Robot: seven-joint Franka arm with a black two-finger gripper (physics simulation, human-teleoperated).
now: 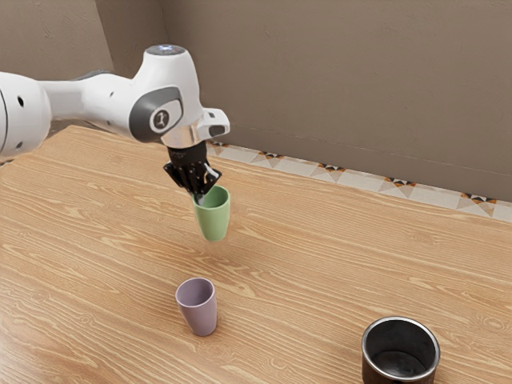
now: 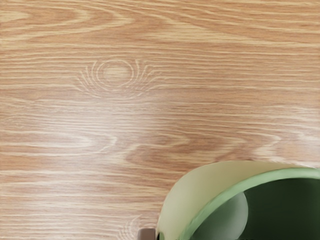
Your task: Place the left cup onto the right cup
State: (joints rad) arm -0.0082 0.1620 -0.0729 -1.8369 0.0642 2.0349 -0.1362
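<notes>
The gripper (image 1: 200, 186) is clenched on the rim of the green cup (image 1: 214, 216). The cup hangs in the air left of centre in the exterior frame, slightly tilted and well clear of the table (image 1: 360, 240). The purple cup (image 1: 197, 306) stands upright on the table in the lower centre-left of that frame, below the green cup and apart from it. In the wrist view the green cup (image 2: 250, 210) sits right under the hand, with bare table (image 2: 150, 75) beyond it.

The grasp takes only 1 side of the rim, so I judge the cup could swing or slip during travel. Coming down off-centre, its base would likely catch the purple rim and knock that cup over. Let go while tilted or too high, it might bounce off.

1 dark pot (image 1: 400, 350) stands at the lower right, well apart. Nothing lies between the 2 cups.
</notes>
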